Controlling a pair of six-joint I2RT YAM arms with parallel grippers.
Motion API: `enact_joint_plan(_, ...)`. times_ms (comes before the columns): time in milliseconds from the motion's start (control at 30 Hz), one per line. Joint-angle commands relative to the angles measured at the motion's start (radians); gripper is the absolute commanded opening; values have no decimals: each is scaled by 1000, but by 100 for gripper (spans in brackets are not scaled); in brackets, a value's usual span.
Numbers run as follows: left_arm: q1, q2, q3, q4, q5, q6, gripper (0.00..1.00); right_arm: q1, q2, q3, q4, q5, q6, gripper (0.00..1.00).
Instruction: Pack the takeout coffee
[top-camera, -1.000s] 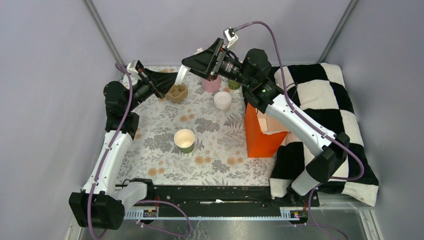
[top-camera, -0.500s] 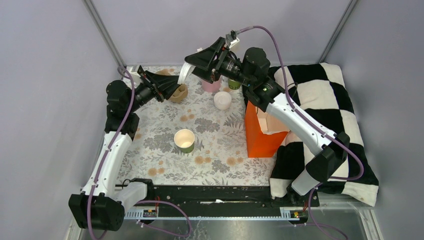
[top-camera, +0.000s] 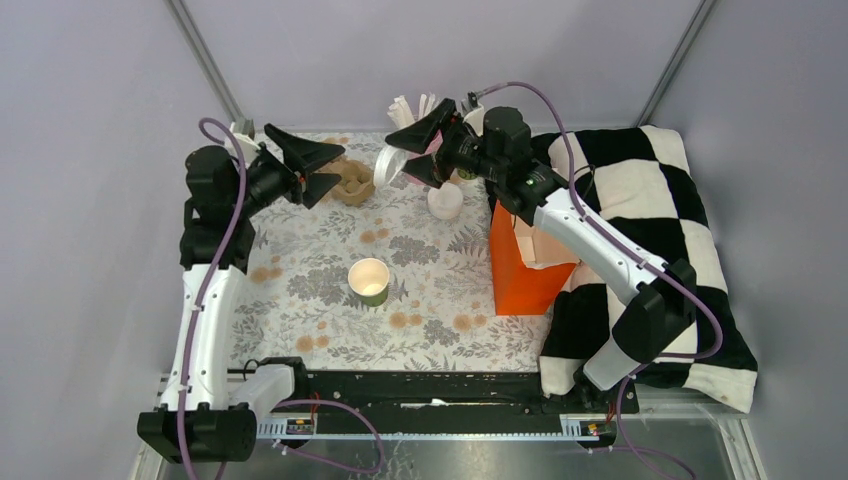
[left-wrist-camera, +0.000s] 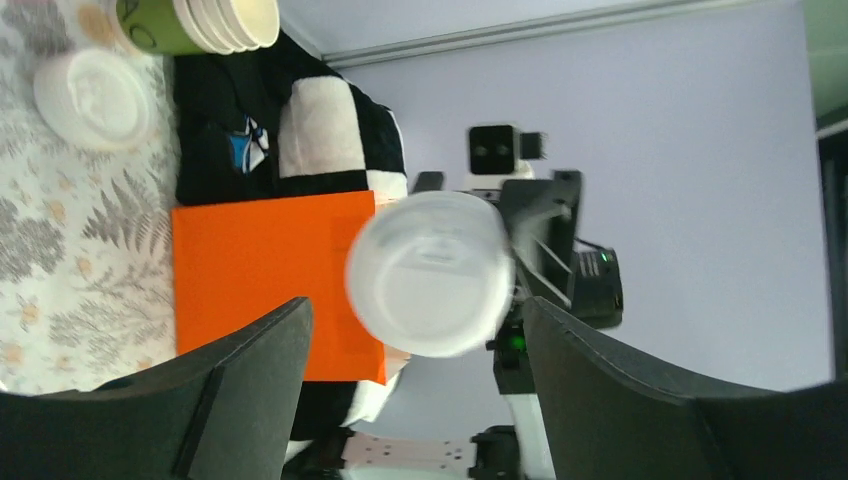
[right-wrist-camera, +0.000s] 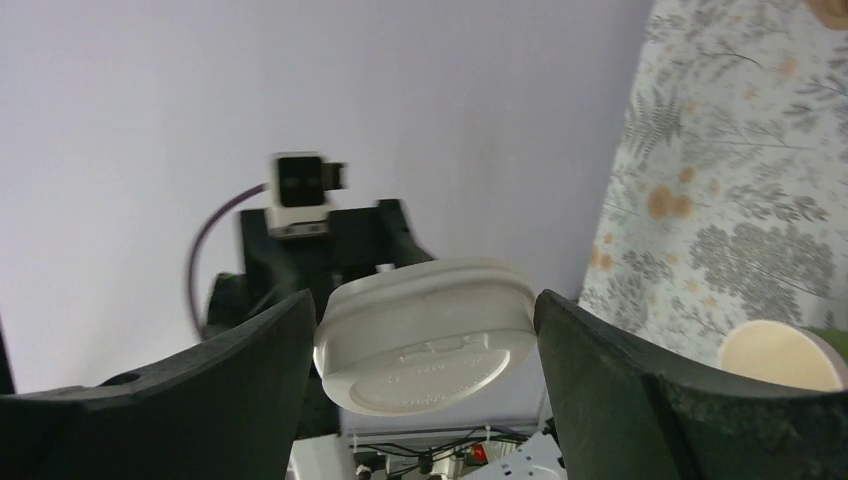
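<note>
Lidding is in hand: the right gripper (right-wrist-camera: 425, 345) has its fingers clamped on the white lid (left-wrist-camera: 430, 272), held aloft, with the open green paper cup (top-camera: 369, 281) at six o'clock from it. The left gripper (top-camera: 330, 167) has its fingers apart and empty. Next, I judge, the lid needs levelling over the cup and pressing onto its rim.

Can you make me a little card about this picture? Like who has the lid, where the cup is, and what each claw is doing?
Lid: white and round, up in the air, pinched in the right claw
Right claw: shut on the lid
Left claw: open and empty
Cup: green, standing upright on the flowery table, no lid on it yet
Orange bag: standing to the right of the cup, next to the checkered blanket
</note>
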Motion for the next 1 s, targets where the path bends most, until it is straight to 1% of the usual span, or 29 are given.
enact_joint_plan(0, 4, 6, 117, -85, 23, 287, 83, -10, -38, -17, -110, -27, -81, 85)
enact_joint_plan(100, -17, 31, 92, -17, 140, 302, 84, -10, -32, -39, -157, -31, -104, 85)
enact_joint_plan(133, -46, 36, 89, -14, 156, 315, 84, -10, -27, -43, -158, -36, -105, 85)
enact_joint_plan(233, -135, 48, 96, -12, 143, 368, 84, -10, -18, -45, -169, -50, -109, 85)
enact_joint_plan(267, -161, 57, 100, -11, 134, 378, 82, -10, -18, -48, -174, -50, -112, 85)
enact_joint_plan(333, -209, 72, 101, -11, 101, 383, 75, -10, -18, -54, -177, -53, -112, 86)
enact_joint_plan(433, -272, 99, 107, -11, 51, 391, 68, -10, -16, -56, -177, -57, -107, 86)
enact_joint_plan(467, -290, 108, 110, -12, 37, 394, 65, -10, -15, -54, -180, -57, -106, 86)
enact_joint_plan(500, -303, 115, 115, -23, 23, 399, 59, -10, -15, -51, -181, -58, -108, 86)
enact_joint_plan(633, -314, 121, 120, -55, -27, 417, 40, -9, -10, -42, -191, -58, -111, 86)
enact_joint_plan(733, -313, 127, 123, -65, -32, 423, 33, -10, -6, -38, -191, -59, -110, 87)
enact_joint_plan(833, -313, 131, 124, -78, -53, 424, 21, -10, -2, -35, -185, -63, -105, 87)
enact_joint_plan(867, -313, 130, 121, -75, -55, 420, 18, -10, -4, -35, -185, -63, -106, 88)
enact_joint_plan(967, -312, 125, 111, -57, -57, 400, 8, -10, -11, -43, -183, -70, -120, 95)
